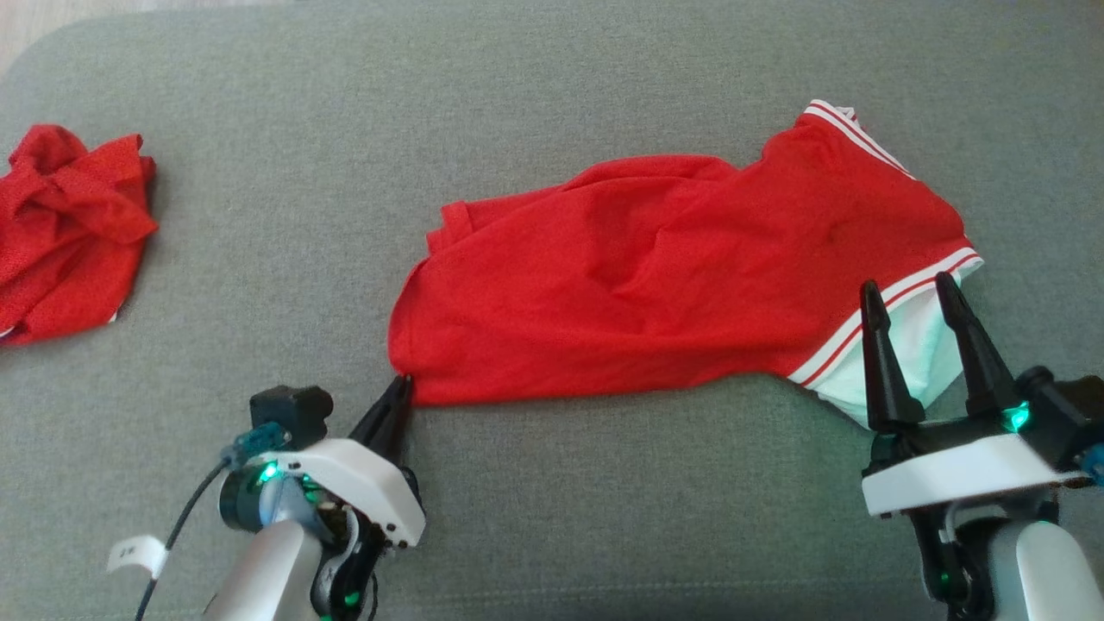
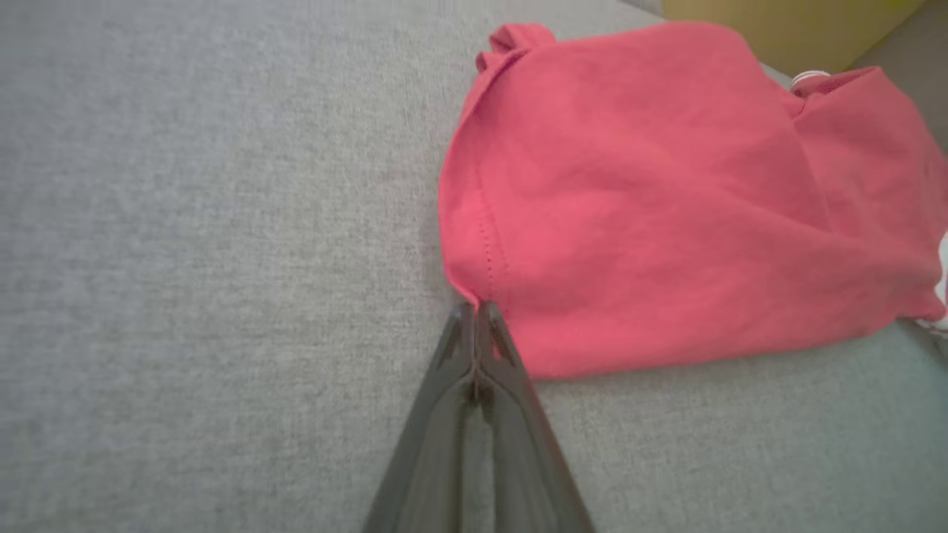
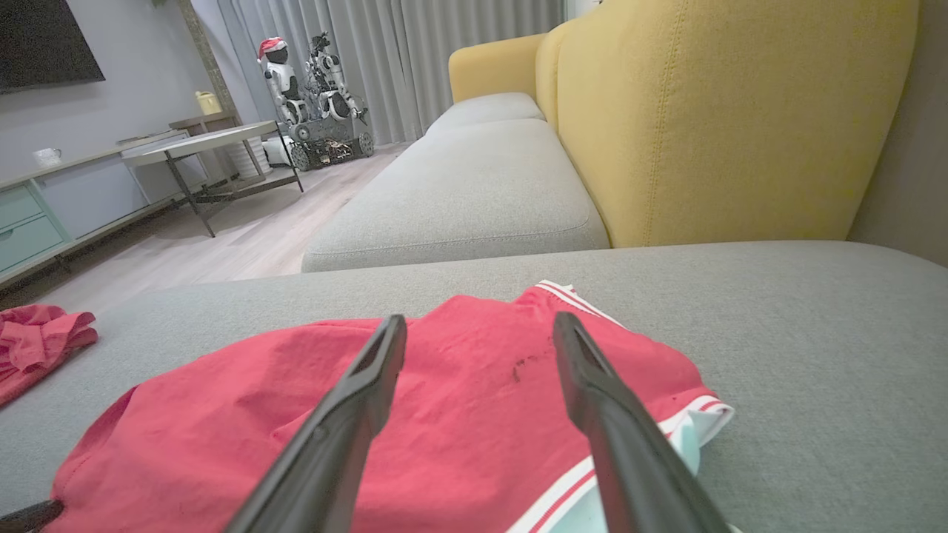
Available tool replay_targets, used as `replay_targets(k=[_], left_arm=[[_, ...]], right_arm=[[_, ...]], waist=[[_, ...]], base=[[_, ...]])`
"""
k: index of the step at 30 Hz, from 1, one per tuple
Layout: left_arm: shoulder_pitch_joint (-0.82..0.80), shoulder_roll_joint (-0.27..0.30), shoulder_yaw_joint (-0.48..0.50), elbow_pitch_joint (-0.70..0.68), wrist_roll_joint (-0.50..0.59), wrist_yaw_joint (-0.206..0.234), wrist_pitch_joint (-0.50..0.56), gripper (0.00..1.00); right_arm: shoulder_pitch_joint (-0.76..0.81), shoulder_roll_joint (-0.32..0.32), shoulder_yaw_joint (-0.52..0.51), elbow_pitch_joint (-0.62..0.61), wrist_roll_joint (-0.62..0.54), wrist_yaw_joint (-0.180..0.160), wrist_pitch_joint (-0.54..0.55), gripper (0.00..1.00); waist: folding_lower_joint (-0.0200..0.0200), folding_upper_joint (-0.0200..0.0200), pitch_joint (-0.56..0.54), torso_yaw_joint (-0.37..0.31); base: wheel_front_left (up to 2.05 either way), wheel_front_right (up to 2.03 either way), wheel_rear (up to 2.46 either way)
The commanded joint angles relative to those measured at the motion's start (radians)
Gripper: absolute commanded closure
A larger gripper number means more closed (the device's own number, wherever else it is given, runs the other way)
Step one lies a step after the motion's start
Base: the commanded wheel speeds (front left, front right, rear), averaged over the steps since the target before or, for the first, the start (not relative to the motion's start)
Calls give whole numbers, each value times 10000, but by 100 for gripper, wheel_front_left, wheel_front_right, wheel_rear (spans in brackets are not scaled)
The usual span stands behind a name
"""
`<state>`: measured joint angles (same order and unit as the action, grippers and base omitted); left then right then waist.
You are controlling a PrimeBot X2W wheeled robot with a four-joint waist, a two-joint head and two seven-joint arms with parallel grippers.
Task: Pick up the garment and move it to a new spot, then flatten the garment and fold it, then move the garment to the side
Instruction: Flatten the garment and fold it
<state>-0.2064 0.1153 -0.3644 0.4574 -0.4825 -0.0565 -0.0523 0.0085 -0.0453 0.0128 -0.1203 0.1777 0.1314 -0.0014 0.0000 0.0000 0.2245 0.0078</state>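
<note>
The jaws of the left gripper [image 1: 401,384] are closed on the near left corner of the garment [image 1: 655,276], with the tips meeting right at the stitched hem. The jaws of the right gripper [image 1: 907,286] stand wide open. They are poised over the white-striped hem [image 1: 888,302] at the garment's other end, and we cannot tell whether the fingertips touch the cloth.

The garment, red with a pale lining showing at the striped end, lies stretched sideways across the grey sofa cushion [image 1: 552,86]. It is roughly spread out but still rumpled, with a ridge of folds along its far edge and a small tuck at the far left corner.

We judge the work to be at an early stage. One corner is taken and the other is not yet gripped. The cloth is neither smoothed nor folded, and moving it aside is still to come.

We see no container here, and everything lies straight on the cushion. A second red garment [image 1: 69,224] sits crumpled in a heap well apart at the left edge.
</note>
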Motion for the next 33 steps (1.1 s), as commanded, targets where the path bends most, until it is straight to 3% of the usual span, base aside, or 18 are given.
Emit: replay_targets(k=[1,10,22,27,33], left_arm=[[-313,83,333,-282,93,-47,-257,100],[315,371,310,-2174,474,232,-1193,100],[2244,674,23,-6012,557,963,-456,100],[2037,699,184,-5959,396,1011,-345,100],[772,659,500,-4394,58,714,-379,100]], right_arm=[[-331,-50,173,-314,121,-7,-71,0],[-246,-50,24,-230,384,-7,-30,0],[-89,-49,-218,-246,700,-7,-62,0],[-232,-49,-149,-313,765,-7,-31,0],[-372,-49,-89,-380,836,-7,9,0]], waist=[[0,0,-1,7],[0,0,-114,167],[0,0,-123,591],[0,0,33,505],[0,0,315,162]], base=[[0,0,0],[0,0,0],[0,0,0],[0,0,0],[0,0,0]])
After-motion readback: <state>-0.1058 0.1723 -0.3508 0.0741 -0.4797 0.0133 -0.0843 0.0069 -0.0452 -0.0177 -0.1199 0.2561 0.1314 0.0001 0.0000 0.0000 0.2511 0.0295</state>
